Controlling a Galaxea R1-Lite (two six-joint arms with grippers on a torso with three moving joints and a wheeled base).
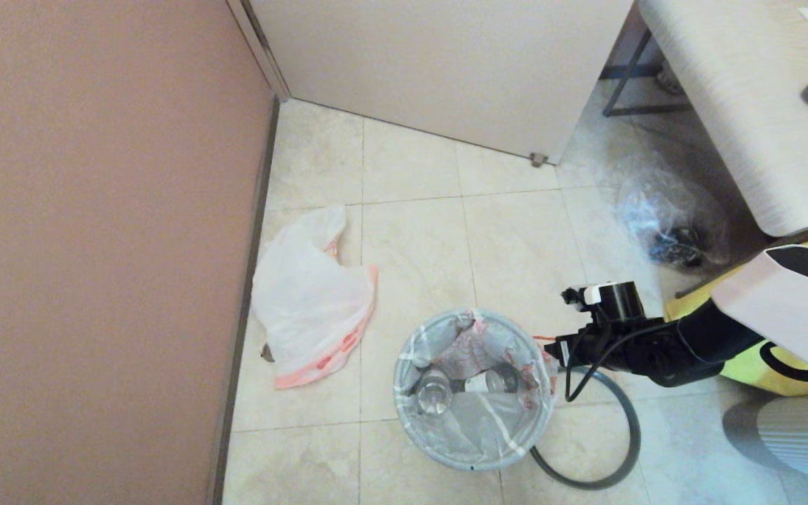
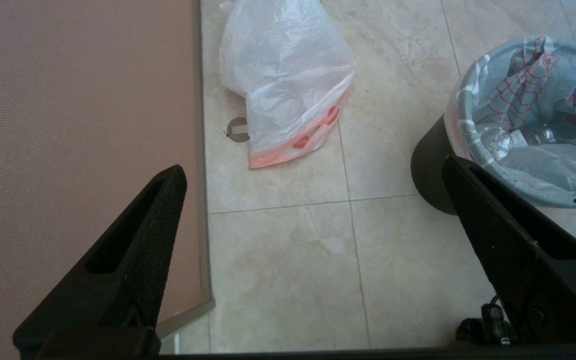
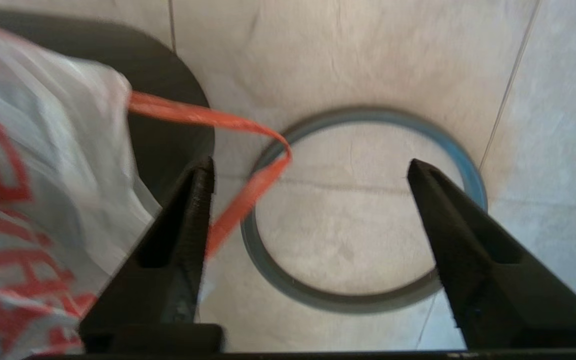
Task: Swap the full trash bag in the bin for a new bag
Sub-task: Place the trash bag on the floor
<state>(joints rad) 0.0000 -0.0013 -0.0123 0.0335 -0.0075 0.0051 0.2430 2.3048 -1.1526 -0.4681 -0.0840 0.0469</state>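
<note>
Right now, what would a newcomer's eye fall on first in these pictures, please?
Probably the bin in the middle of the tiled floor, lined with the full trash bag. The open right gripper hovers beside its rim over the grey hoop lying on the floor. The new bag lies by the wall.

Right gripper (image 3: 310,167) and left gripper (image 2: 313,170) agape

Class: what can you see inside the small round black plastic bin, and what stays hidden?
Inside the bin: a thin white red-printed bag holding a clear plastic bottle. The bin's floor beneath is covered.
</note>
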